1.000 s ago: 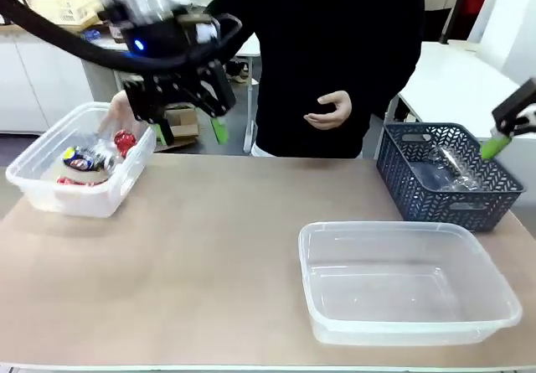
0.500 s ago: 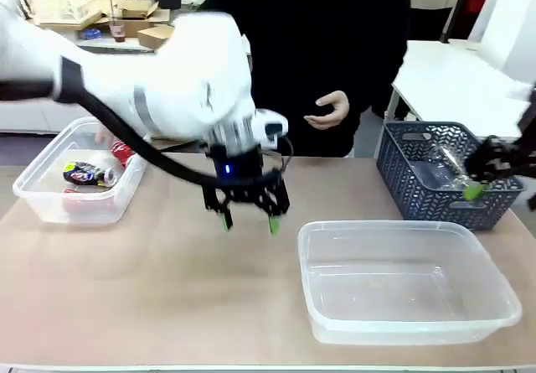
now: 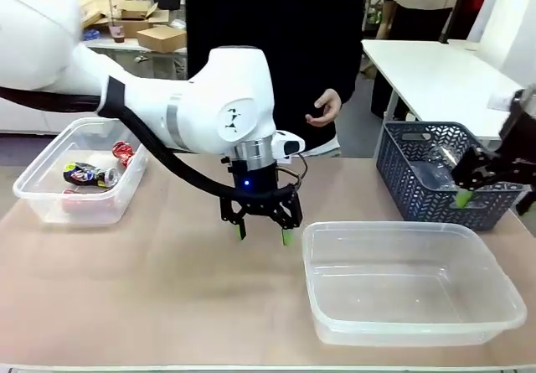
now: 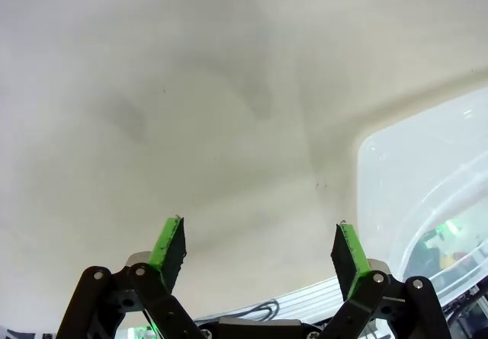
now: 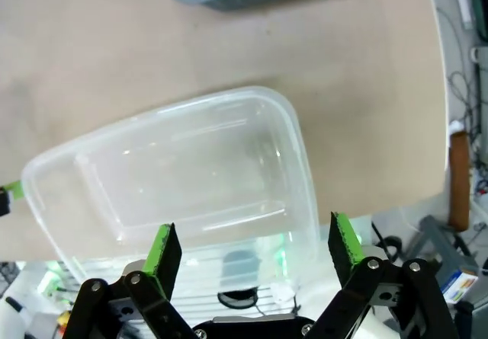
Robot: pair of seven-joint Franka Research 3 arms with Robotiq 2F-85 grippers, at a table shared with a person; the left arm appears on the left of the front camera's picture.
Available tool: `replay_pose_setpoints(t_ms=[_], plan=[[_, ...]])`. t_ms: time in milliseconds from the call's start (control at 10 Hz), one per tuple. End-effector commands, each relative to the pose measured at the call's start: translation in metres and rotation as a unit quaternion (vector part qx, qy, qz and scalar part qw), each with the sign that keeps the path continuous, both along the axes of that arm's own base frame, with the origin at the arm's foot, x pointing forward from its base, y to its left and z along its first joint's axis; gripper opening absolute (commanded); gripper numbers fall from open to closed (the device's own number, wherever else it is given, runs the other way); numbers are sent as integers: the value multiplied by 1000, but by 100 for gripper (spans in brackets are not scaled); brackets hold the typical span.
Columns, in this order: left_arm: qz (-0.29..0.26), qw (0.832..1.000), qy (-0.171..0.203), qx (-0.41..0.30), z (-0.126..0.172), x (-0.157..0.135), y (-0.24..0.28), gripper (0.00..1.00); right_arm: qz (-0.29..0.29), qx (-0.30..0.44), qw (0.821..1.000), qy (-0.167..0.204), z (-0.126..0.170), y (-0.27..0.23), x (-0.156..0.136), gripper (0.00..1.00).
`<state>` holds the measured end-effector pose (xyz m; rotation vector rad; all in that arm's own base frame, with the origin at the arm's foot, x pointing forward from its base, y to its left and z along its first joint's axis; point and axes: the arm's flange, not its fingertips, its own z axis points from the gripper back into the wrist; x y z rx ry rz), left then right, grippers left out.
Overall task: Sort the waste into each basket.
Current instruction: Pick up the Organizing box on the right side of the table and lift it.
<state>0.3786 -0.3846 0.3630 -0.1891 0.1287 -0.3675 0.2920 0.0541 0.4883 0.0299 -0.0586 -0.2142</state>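
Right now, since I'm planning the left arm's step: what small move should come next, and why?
Probably ease the left gripper right, to the left rim of the large tub: its jaws stand open and empty just beside that empty tub, and the cans already lie in the small tub.

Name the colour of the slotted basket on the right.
The slotted basket is dark blue; front view.

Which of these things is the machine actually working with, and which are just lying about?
Part of the job: cans in the small clear tub; large clear tub; blue basket holding clear bottles; left claw and right claw, both open.
Just lying about: cardboard boxes and white table in the background.
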Motion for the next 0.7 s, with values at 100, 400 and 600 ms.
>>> replay_pose_setpoints(t_ms=[100,400,600], plan=[[25,1000,-2,12,-37,-5,-16,100,59,-22,997,36,-62,14,37,100],[88,990,-104,34,0,-41,9,100,51,-16,995,89,-107,4,39,100],[95,987,-126,43,16,-60,13,100,55,-17,993,98,-115,0,37,100]])
